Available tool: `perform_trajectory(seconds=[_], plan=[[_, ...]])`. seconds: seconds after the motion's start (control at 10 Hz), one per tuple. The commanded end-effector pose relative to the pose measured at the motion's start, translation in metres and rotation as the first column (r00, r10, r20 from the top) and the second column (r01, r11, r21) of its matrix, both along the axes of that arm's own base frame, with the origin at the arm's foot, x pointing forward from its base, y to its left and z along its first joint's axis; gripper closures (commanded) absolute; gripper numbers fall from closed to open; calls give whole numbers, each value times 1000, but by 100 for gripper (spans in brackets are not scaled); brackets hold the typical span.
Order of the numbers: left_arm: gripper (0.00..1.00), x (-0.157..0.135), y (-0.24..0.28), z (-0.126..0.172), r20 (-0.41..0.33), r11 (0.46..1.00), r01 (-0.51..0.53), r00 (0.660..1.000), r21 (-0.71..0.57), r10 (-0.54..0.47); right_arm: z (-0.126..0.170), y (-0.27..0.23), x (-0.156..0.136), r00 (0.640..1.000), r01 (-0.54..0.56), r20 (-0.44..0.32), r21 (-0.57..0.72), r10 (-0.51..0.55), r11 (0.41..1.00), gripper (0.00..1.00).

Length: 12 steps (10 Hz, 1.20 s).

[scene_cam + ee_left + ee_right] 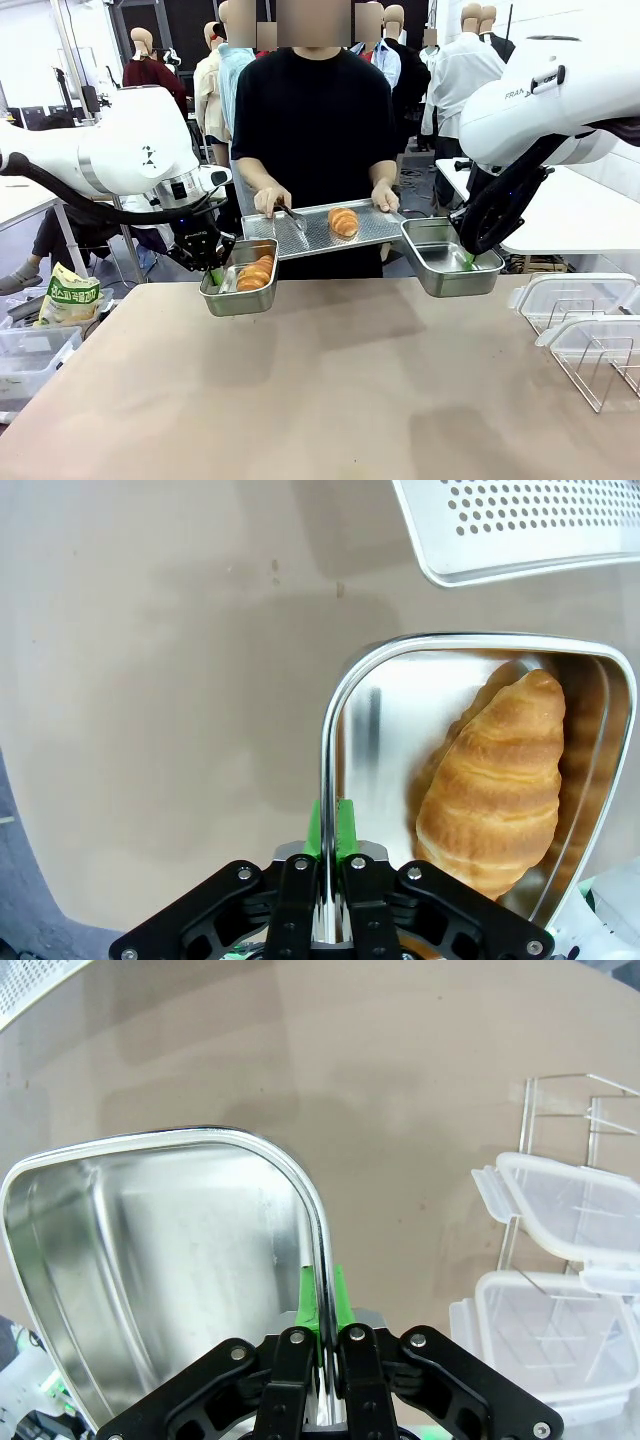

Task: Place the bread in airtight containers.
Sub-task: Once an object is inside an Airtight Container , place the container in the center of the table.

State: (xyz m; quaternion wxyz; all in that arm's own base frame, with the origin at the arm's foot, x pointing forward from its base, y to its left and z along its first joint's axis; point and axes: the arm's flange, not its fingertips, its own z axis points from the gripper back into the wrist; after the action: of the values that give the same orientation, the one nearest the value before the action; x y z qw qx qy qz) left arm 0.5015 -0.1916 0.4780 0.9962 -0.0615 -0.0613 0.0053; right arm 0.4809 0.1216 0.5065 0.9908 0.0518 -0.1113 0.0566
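Note:
My left gripper (213,272) is shut on the rim of a small steel container (238,297) held above the table's far left. Two croissants lie inside it. In the left wrist view the green pads (340,825) pinch the container's rim (335,705), with one croissant (500,790) to the right. My right gripper (467,258) is shut on the rim of a second, empty container (440,270); the right wrist view shows its bare inside (150,1250). A person holds a perforated steel tray (310,235) between the containers, with another croissant (343,222) on it and tongs (291,214) in one hand.
Clear plastic lids stand in a wire rack (585,325) at the table's right edge, also seen as lids (560,1220) in the right wrist view. A snack bag (70,297) and a clear bin (30,352) sit off the table's left side.

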Motion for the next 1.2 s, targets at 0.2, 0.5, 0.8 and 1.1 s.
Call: perform_trajectory(seconds=[0.2, 0.5, 0.8, 1.1], plan=[[100, 2, 1, 4, 9, 1000, -1, 1000, 2, 1, 2, 0, 1, 1000, 3, 3, 2, -3, 1000, 100], [100, 2, 1, 4, 9, 1000, -1, 1000, 2, 1, 2, 0, 1, 1000, 3, 3, 2, -3, 1000, 100], [100, 0, 0, 0, 0, 1000, 0, 1000, 0, 0, 2, 0, 1, 1000, 3, 3, 2, -3, 1000, 100], [100, 24, -9, -62, -25, 999, -44, 999, -18, 44, 2, 0, 1, 1000, 3, 3, 2, -3, 1000, 100]])
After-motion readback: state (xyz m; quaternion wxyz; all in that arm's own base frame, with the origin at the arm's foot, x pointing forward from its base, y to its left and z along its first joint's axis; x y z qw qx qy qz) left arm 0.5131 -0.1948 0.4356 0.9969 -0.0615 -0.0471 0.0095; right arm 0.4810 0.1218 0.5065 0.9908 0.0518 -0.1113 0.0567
